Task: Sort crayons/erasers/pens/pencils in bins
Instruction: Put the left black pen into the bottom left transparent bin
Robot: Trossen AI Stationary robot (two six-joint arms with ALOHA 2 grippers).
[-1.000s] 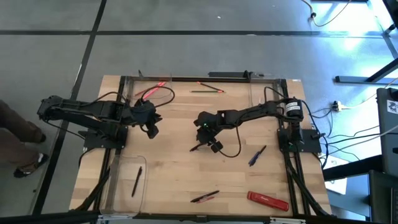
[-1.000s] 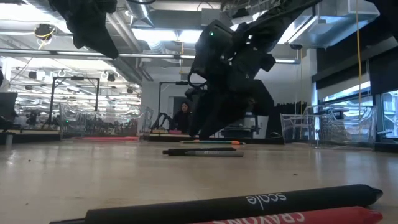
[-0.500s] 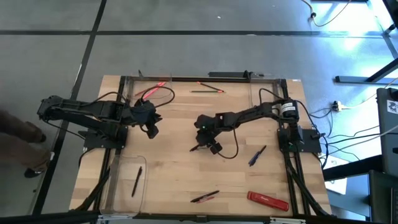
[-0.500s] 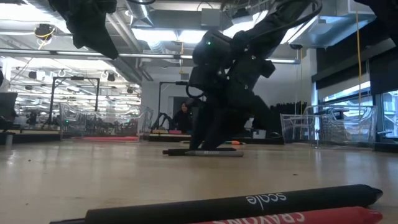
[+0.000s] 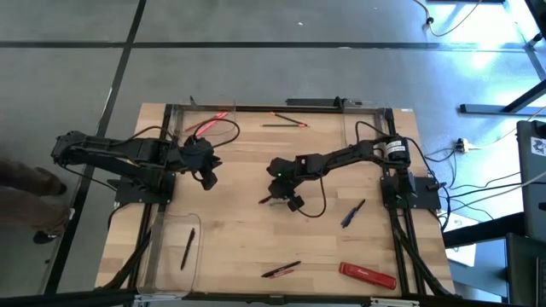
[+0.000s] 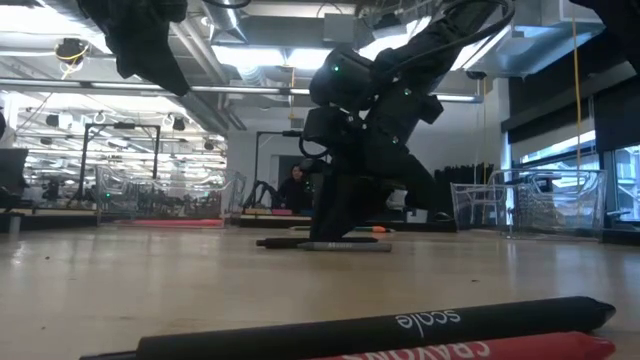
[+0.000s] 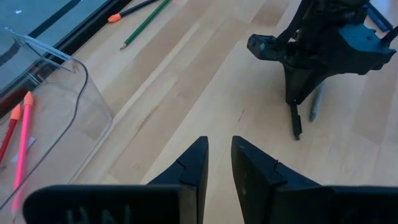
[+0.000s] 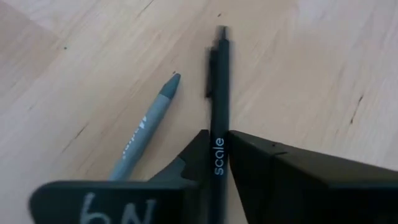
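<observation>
The right pincer [image 8: 217,163] at the centre of the surface [image 5: 247,230] is clenched on a black pen [image 8: 217,99], with a grey pen [image 8: 146,124] just beside it at four o'clock. The grip may slip, because it sits near the pen's end. The left pincer [image 7: 217,163] waits slightly parted.

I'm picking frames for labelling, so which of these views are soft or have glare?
Right wrist view: the far tip of the black pen looks smeared, and the right gripper is shut on it. Low view: the near pen is large and soft, and ceiling lights blow out. High view: pale glare on the floor at the top right, while the table is evenly lit.
</observation>
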